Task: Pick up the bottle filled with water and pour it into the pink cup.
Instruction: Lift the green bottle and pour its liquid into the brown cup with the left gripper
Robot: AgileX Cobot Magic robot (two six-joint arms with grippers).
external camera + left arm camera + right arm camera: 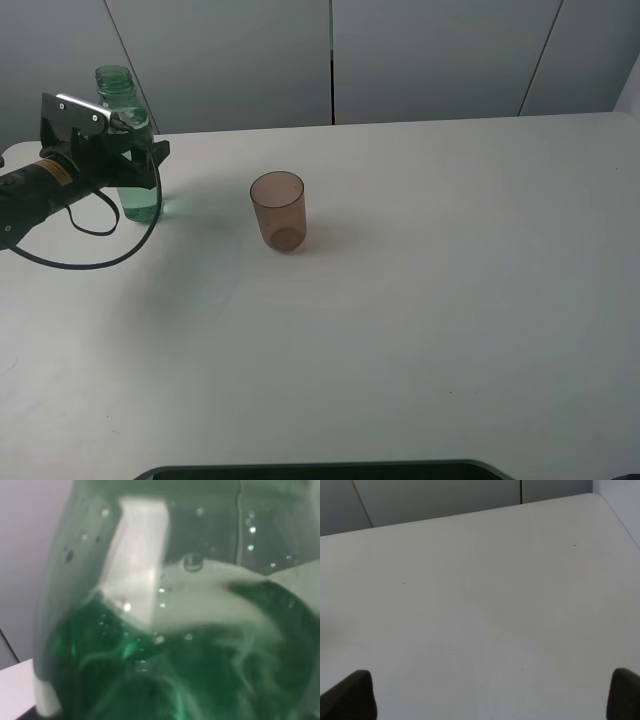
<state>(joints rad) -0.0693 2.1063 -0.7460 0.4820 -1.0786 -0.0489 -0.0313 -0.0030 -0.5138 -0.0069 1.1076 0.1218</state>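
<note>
The green-tinted bottle (128,100) stands upright and capless at the table's far left, its lower half filled with water. My left gripper (140,165) reaches in from the left at mid-height, its fingers on either side of the bottle and shut on it. In the left wrist view the bottle (190,630) fills the picture, the waterline showing. The pink cup (278,212) stands upright and empty to the right of the bottle, apart from it. In the right wrist view my right gripper (490,695) is open over bare table, with nothing between its fingers.
The white table (450,300) stretches wide to the right and front of the cup. Grey wall panels (430,60) rise behind its far edge. A black cable (95,255) loops from the left arm over the table. A dark edge (320,470) shows at the front.
</note>
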